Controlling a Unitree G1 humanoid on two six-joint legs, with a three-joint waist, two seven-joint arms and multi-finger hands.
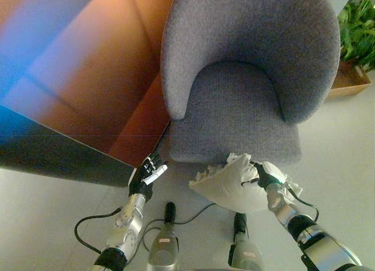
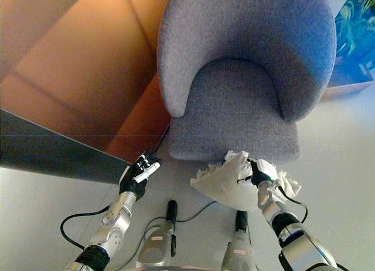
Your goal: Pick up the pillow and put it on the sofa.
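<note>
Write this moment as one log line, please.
right hand: fingers gripping pillow | pillow: before sofa seat | left hand: open, empty

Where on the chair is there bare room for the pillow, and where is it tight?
The grey seat, bordered by the curved backrest behind and at both sides, is bare. Crowding is at the seat's front edge, where the right hand grips the white pillow. The left hand, open, hovers by the seat's left front corner beside the wooden panel.
</note>
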